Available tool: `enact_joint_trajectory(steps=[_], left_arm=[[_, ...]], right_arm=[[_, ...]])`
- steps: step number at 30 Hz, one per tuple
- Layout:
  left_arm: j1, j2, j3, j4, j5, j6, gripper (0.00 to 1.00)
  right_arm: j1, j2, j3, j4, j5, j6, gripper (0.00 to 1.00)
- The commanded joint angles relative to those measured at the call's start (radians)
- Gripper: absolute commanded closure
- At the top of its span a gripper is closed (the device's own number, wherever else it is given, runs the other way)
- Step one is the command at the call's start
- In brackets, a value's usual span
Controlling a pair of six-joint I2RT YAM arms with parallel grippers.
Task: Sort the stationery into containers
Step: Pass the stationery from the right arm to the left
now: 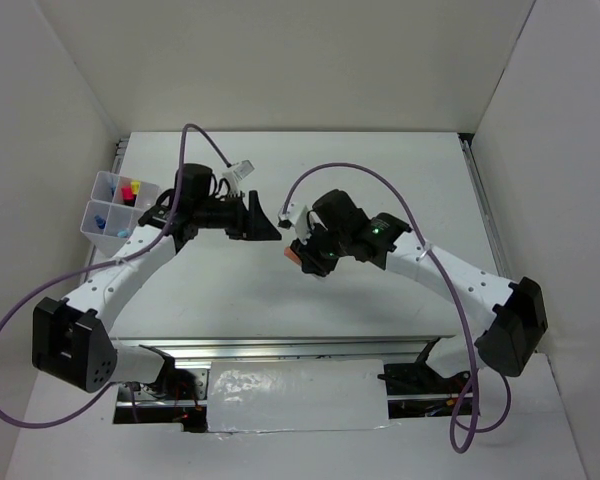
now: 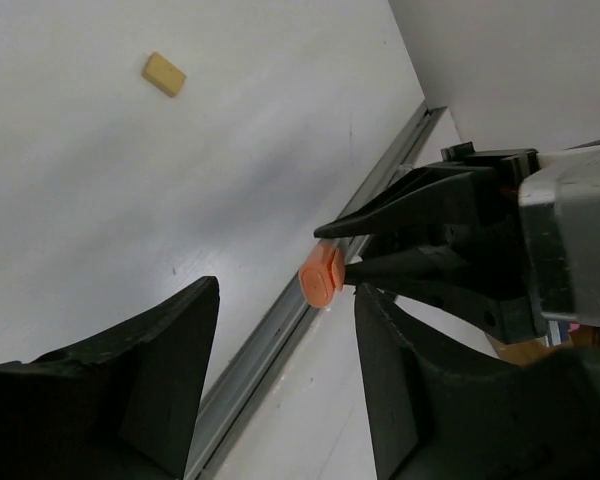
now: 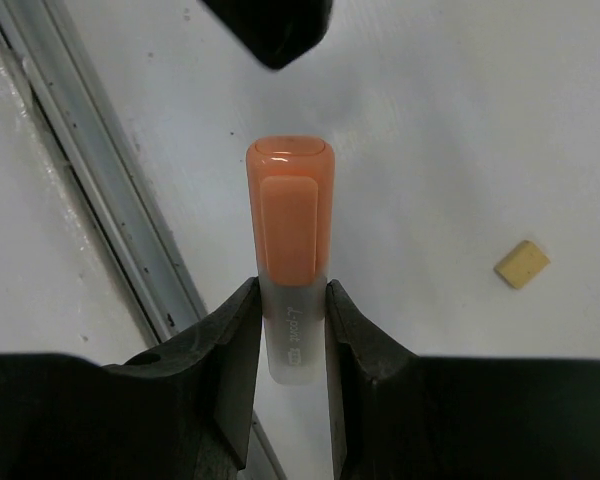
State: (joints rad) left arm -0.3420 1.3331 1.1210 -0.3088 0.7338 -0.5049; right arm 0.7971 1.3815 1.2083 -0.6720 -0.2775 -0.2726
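My right gripper [image 3: 291, 295] is shut on the translucent body of an orange-capped tube [image 3: 290, 215] and holds it above the table, cap pointing away. In the top view the right gripper [image 1: 302, 255] and the tube's cap [image 1: 293, 254] are at mid-table. My left gripper [image 1: 268, 225] is just left of it, open and empty. In the left wrist view the left gripper [image 2: 285, 300] has its jaws wide apart, and the orange cap [image 2: 320, 277] lies just beyond them. The white organizer box [image 1: 98, 183] stands at the far left, holding pink, yellow and blue items.
A small yellow eraser [image 2: 165, 74] lies on the white table; it also shows in the right wrist view [image 3: 522, 264]. A metal rail [image 2: 280, 330] runs along the table's near edge. White walls enclose the table on three sides.
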Motion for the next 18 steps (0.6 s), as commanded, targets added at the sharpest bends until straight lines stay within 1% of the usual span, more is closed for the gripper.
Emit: enact_joint_trajectory(steps=[1,4,14,18], left_arm=[[-0.006,0.015,-0.03,0.059,0.087,-0.044,0.33],[-0.029,0.021,-0.035,0.04,0.081,-0.02,0.33],[-0.034,0.02,-0.104,0.145,0.168,-0.101,0.33],[-0.034,0.011,-0.13,0.151,0.165,-0.106,0.37]], right_arm=[[0.025,0.005,0.068,0.058,0.126,0.039,1.0],[0.034,0.011,0.076,0.058,0.138,0.033,1.0],[0.079,0.042,0.094,0.045,0.149,0.003,1.0],[0.09,0.054,0.125,0.038,0.158,0.007,1.0]])
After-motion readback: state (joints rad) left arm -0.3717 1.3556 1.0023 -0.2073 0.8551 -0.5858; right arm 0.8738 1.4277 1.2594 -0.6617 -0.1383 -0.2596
